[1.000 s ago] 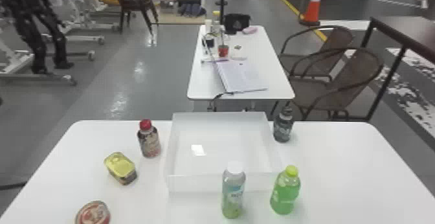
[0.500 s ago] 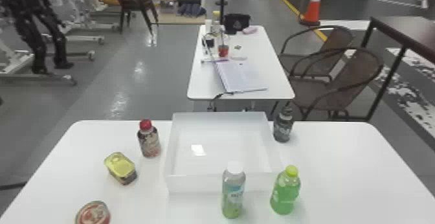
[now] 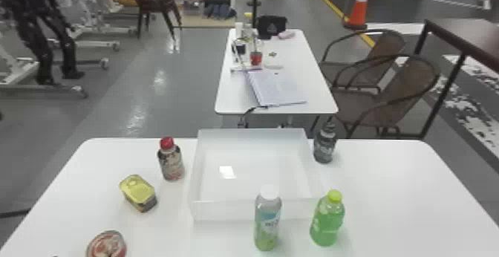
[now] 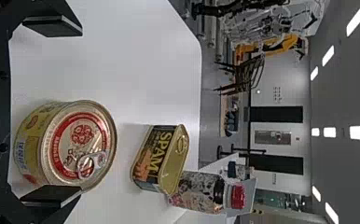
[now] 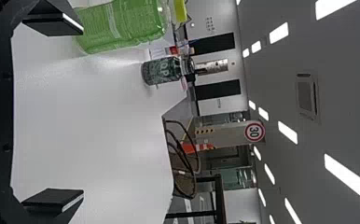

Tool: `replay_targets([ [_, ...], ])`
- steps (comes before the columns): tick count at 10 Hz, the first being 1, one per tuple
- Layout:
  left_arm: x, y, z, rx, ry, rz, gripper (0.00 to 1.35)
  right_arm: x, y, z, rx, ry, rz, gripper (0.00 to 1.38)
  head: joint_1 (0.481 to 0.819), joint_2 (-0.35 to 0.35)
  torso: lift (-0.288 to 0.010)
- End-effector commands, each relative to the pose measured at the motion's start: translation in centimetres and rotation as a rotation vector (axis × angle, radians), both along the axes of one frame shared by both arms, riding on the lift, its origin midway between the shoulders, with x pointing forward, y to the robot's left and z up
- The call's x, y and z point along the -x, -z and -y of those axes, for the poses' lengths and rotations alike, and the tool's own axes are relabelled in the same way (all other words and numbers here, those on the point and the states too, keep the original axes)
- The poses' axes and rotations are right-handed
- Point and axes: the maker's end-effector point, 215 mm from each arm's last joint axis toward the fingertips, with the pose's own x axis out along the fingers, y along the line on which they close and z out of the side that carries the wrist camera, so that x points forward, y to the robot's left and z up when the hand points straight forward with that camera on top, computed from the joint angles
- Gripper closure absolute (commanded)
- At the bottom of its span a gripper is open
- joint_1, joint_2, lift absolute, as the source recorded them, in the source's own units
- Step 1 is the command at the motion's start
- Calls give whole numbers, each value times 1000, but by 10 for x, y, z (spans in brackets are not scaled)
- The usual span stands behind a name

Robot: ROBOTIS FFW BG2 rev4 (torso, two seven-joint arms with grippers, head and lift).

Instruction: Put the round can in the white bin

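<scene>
Gold-rimmed metal, the round can (image 3: 107,244) sits at eight o'clock from the white bin (image 3: 222,211), likely stiff and fairly heavy. Left gripper (image 4: 74,111) and right gripper (image 5: 76,111) have fingers spread; grasp it round the sides (smooth, perhaps slippery).

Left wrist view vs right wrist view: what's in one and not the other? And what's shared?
Left wrist view: round can with red-and-gold lid, rectangular can with yellow lid, patterned bottle with red cap.

Right wrist view: clear plastic bottle of green liquid with yellow cap, dark bottle, orange traffic cone beyond the table.

Both: white tabletop, bright ceiling lights, and a black two-fingered hand, open: left hand and right hand respectively.
</scene>
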Motion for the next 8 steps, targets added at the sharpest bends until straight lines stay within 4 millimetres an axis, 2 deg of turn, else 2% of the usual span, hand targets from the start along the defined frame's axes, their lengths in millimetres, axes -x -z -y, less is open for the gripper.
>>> replay_targets([
  [1,-13,6,1,28,36,-3,111,-1,0,-2,-3,-2,1,73,549,0,-100],
  [3,-26,9,16,53,98,-7,111,-2,0,-3,-6,-3,1,71,549,0,-100],
  [5,-30,12,20,55,116,-19,114,-2,1,-3,-7,-3,1,71,549,0,-100],
  [6,-31,15,21,59,117,-23,170,-2,1,-4,-9,-3,0,71,549,0,-100],
  [7,-33,15,23,59,125,-28,337,-2,3,-4,-16,-2,-2,73,549,0,-100],
  [8,-33,16,24,58,131,-35,596,-2,2,-5,-15,-3,-1,73,549,0,-100],
])
